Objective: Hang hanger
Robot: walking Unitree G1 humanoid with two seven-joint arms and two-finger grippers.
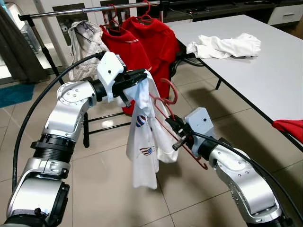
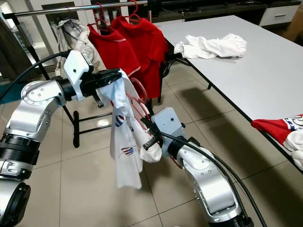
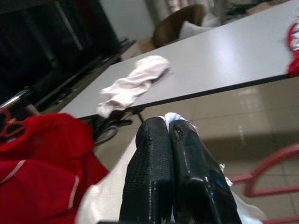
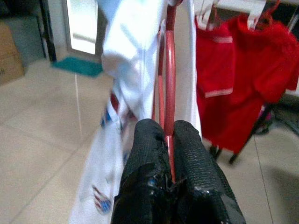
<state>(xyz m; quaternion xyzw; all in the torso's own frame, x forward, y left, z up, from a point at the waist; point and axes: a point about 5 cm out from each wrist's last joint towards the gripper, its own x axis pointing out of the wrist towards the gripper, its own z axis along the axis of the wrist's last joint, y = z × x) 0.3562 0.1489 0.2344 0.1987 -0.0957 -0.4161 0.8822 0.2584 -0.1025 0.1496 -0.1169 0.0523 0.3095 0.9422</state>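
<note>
A white shirt (image 1: 144,142) with red and blue marks hangs in mid-air over the tiled floor, half on a red hanger (image 1: 166,106). My left gripper (image 1: 138,78) is shut on the shirt's upper edge, its fingers (image 3: 173,172) pressed together on white cloth. My right gripper (image 1: 176,126) is shut on the hanger's thin red bar (image 4: 169,116), just right of the shirt, level with its middle. The clothes rail (image 1: 85,11) stands behind, at the back left.
Two red shirts (image 1: 142,42) and a pale garment (image 1: 85,40) hang on the rail. A white table (image 1: 265,61) runs along the right with a white shirt (image 1: 222,46) on it and a red garment (image 1: 289,127) at its near edge.
</note>
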